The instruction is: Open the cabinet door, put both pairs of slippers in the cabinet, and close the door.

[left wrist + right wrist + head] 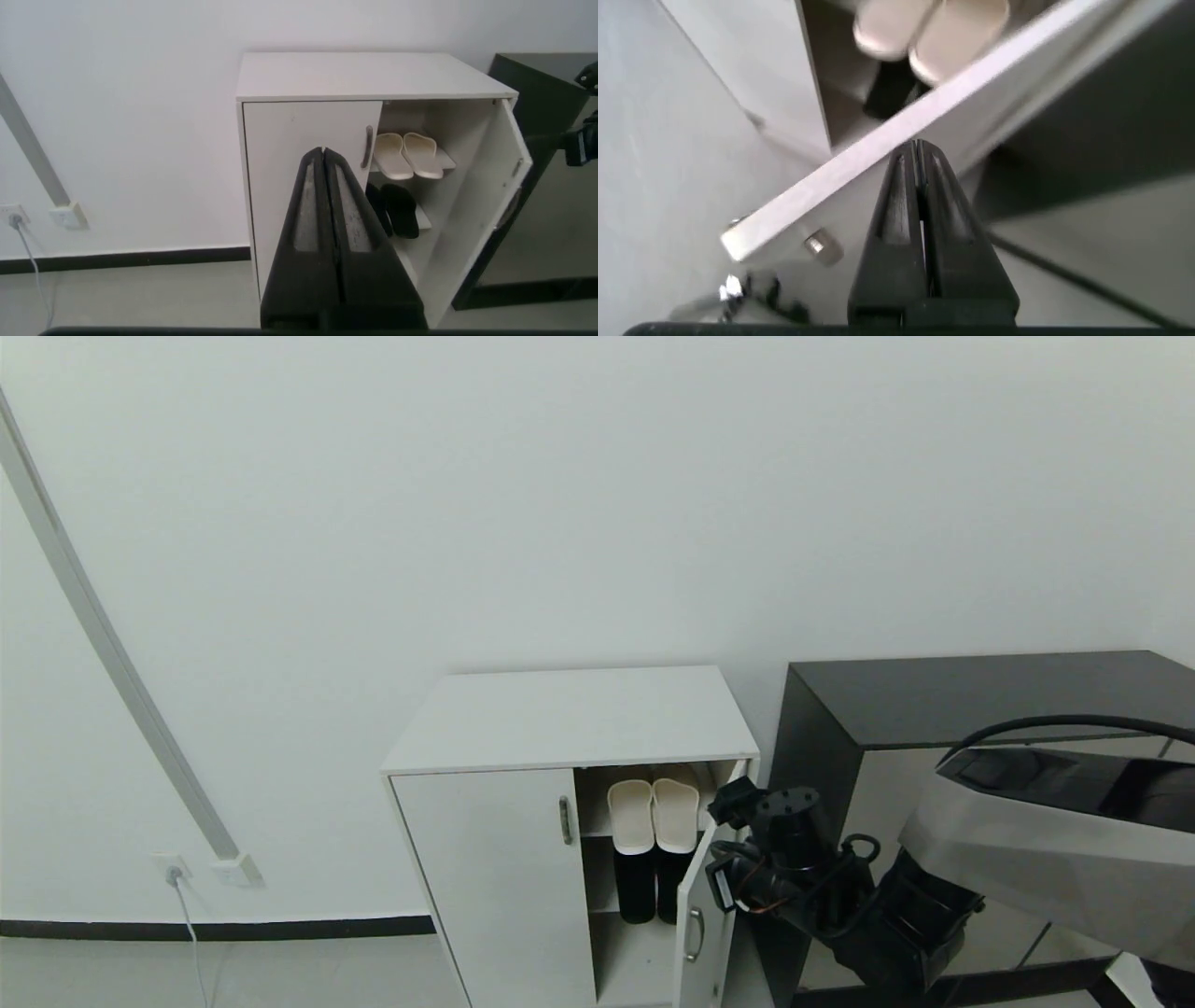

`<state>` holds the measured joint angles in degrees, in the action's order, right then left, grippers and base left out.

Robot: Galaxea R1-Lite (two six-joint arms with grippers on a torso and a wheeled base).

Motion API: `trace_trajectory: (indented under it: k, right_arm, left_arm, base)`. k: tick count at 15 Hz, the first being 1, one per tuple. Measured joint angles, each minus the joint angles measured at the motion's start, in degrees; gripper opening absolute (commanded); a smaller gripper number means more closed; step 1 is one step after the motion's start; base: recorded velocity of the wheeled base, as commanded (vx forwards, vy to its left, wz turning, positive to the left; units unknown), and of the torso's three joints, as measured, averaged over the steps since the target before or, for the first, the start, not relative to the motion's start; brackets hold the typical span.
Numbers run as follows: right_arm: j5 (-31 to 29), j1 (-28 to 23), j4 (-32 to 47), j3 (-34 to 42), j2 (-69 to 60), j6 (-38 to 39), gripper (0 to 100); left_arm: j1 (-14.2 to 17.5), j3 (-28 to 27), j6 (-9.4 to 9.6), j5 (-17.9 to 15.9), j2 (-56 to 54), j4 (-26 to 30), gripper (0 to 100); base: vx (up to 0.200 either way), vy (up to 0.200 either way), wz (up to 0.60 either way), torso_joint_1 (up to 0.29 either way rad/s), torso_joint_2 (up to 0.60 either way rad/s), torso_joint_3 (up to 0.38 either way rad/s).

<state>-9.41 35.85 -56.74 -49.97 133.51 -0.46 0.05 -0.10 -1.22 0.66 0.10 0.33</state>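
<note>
Both pairs of slippers in the cabinet, right door ajar.
The white slippers lie on the upper shelf, with the black slippers directly below them. The left door is closed. The right gripper, fingers pressed together, sits at the open door's outer side. The left gripper, also pinched closed, hangs in front of the cabinet. A black cabinet stands just beside.

- No text, label, brand, number or sign can be read in any view.
- The cabinet has plain white faces with no legible mark.
- The white slippers are too small to tell whether they carry any print.
</note>
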Motion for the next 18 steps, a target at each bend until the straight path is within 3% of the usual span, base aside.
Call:
trace_trajectory:
  k: [8, 18]
  right_arm:
    - [0.00, -0.88, -2.96, -7.44, 5.88, 5.33, 0]
    - [0.50, -2.23, -10.44, -15.74, 13.54, 5.58, 0]
  left_arm:
    - [0.05, 0.00, 0.02, -0.06, 0.00, -0.01, 0]
    - [0.05, 0.00, -0.09, -0.15, 0.00, 0.02, 0]
  base:
    - [0.000, 0.000, 0.00, 0.000, 0.00, 0.000]
    - [0.000, 0.000, 0.00, 0.000, 0.00, 0.000]
